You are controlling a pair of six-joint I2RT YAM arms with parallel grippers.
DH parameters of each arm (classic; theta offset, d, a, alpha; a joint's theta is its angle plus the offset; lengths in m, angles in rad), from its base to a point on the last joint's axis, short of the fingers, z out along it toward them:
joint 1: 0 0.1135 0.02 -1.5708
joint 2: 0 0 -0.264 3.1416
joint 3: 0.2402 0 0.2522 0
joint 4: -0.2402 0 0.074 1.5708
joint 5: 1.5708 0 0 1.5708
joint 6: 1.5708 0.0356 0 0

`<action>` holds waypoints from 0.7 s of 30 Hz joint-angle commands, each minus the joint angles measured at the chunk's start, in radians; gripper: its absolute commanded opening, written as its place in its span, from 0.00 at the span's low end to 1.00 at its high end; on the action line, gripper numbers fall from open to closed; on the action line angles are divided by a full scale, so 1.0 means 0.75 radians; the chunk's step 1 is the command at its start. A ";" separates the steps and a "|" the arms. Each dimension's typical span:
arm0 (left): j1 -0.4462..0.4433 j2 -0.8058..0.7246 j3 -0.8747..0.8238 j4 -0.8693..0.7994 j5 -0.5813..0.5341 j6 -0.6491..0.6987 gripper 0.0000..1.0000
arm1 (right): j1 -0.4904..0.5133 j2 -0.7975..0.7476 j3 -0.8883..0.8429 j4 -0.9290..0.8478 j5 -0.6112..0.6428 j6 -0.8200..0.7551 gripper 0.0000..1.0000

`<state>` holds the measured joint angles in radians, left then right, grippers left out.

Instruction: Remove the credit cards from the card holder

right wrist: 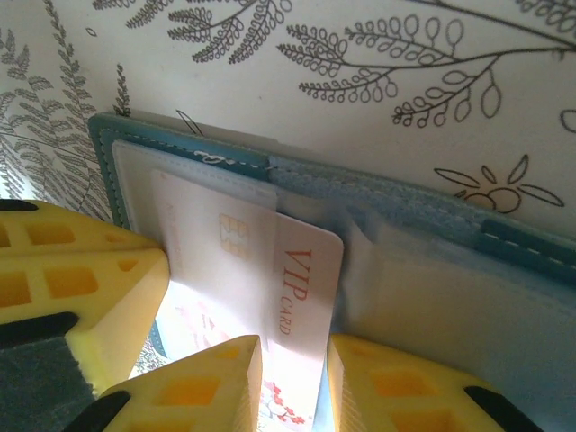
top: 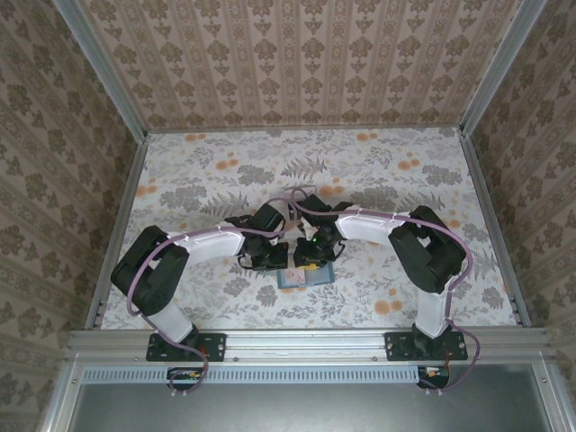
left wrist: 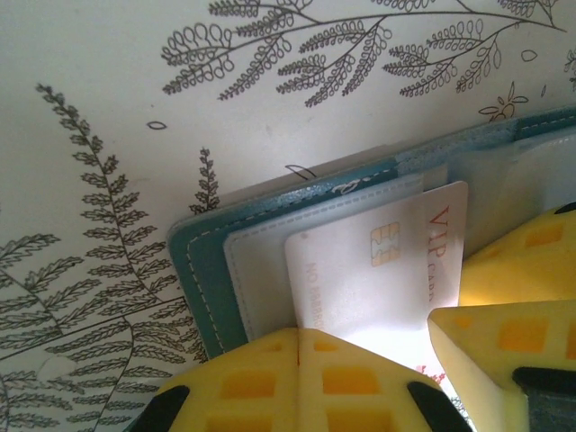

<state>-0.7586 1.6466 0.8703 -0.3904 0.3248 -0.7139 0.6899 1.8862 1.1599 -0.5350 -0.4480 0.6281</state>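
The teal card holder (top: 304, 278) lies open on the flowered table, between the two arms. A pale credit card (left wrist: 378, 270) marked VIP sticks partway out of the clear pocket on one panel (left wrist: 202, 270). My left gripper (left wrist: 300, 331) is shut, its yellow pads pressed together at the card's near edge, and whether it pinches the card is unclear. My right gripper (right wrist: 295, 346) stands over the same card (right wrist: 270, 261) with its jaws apart. One of its fingers is over the card and the other over the holder's second panel (right wrist: 450, 297). Both grippers (top: 270, 261) (top: 312, 255) crowd over the holder.
The table (top: 387, 180) carries a leaf and flower print and is walled in by patterned panels (top: 297, 63) on three sides. A metal rail (top: 297, 342) runs along the near edge where both arm bases are bolted.
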 commanded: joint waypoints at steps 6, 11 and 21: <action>-0.005 0.030 -0.042 -0.040 -0.030 0.027 0.05 | -0.015 -0.028 -0.105 0.229 -0.160 0.093 0.26; -0.005 0.030 -0.050 -0.040 -0.032 0.021 0.05 | -0.034 -0.076 -0.153 0.297 -0.212 0.136 0.19; -0.005 0.001 -0.042 -0.067 -0.035 0.024 0.05 | -0.077 -0.143 -0.174 0.183 -0.118 0.070 0.04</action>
<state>-0.7586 1.6444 0.8654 -0.3851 0.3252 -0.7136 0.6411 1.8118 1.0340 -0.3588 -0.5766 0.7063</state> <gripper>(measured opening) 0.061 0.070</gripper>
